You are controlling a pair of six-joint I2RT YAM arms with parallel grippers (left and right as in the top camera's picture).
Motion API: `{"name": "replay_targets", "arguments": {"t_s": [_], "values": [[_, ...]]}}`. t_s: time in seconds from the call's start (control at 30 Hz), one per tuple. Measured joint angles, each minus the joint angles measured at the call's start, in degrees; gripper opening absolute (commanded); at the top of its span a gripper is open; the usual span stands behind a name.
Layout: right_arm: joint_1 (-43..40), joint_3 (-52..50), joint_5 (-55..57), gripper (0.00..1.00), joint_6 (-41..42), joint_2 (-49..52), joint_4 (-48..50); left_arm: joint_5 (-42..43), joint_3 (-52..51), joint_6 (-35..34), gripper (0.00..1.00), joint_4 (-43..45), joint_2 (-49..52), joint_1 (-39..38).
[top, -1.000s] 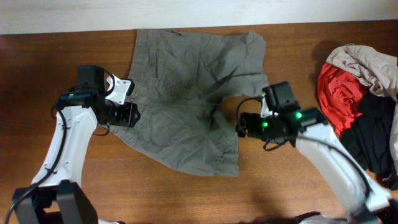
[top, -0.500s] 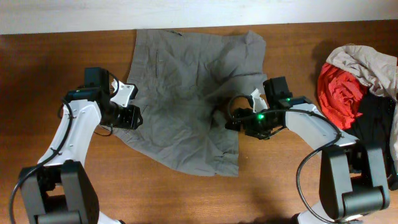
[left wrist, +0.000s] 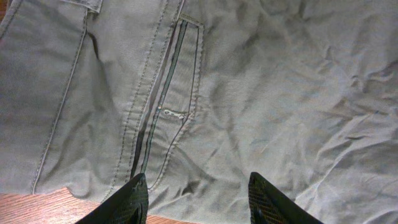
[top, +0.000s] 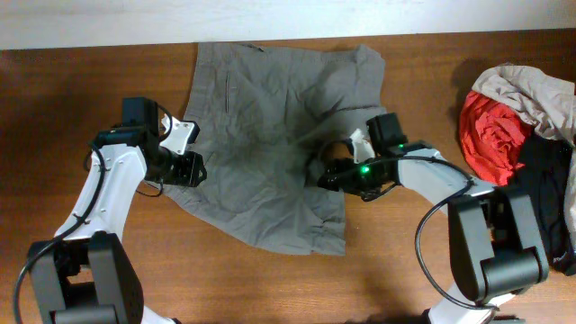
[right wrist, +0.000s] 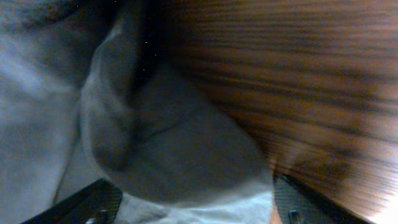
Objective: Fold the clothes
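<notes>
The clothes are wrinkled grey-olive shorts [top: 270, 135] lying spread on the wooden table [top: 405, 270], waistband toward the left. My left gripper [top: 196, 168] sits at the shorts' left edge. In the left wrist view it [left wrist: 198, 200] is open, with flat fabric and a seamed pocket [left wrist: 171, 106] lying ahead of its fingers. My right gripper [top: 322, 173] is at the shorts' right edge near the crotch. In the right wrist view its jaws [right wrist: 196, 202] stand wide apart around a raised fold of the cloth [right wrist: 168, 143], not pinching it.
A heap of other garments lies at the right edge of the table: red [top: 486, 135], pale beige [top: 531, 90] and black [top: 540, 198]. A white strip [top: 270, 18] runs along the far side of the table.
My right gripper has moved left from bare wood onto the shorts' right edge, and its jaws have narrowed somewhat. The left gripper shifted slightly and now holds still.
</notes>
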Motion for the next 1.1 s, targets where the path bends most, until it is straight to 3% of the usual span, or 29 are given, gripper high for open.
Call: {"name": "replay_targets", "arguments": {"t_s": [0.13, 0.27, 0.63, 0.8, 1.1], "values": [[1.29, 0.0, -0.07, 0.22, -0.15, 0.02, 0.66, 0.02, 0.0, 0.0, 0.52, 0.0, 0.0, 0.0], [0.15, 0.13, -0.26, 0.04, -0.02, 0.0, -3.91, 0.02, 0.0, 0.0, 0.52, 0.0, 0.0, 0.0], [-8.28, 11.67, 9.16, 0.04, -3.8, -13.4, -27.47, 0.02, 0.0, 0.0, 0.52, 0.44, 0.0, 0.0], [-8.28, 14.99, 12.48, 0.14, -4.13, -16.87, -33.22, 0.02, 0.0, 0.0, 0.52, 0.85, 0.0, 0.0], [-8.33, 14.95, 29.77, 0.14, 0.33, -15.93, -37.62, 0.02, 0.0, -0.02, 0.52, 0.87, 0.0, 0.0]]}}
